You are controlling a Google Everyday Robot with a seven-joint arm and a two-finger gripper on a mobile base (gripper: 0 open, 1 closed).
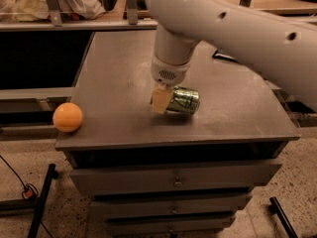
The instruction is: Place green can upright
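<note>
The green can [184, 100] lies on its side near the front middle of the dark grey cabinet top [114, 73], with pale markings facing me. Its left end is hidden behind my gripper [160, 101]. The gripper hangs down from the white arm [208, 19] and its pale tip is at the can's left end, touching or very close to it. I cannot tell whether the can rests on the top or is just off it.
An orange ball [67, 117] sits at the front left corner of the cabinet top, close to the edge. Drawers [173, 180] are below the top. A rail with cloth [74, 4] runs along the back.
</note>
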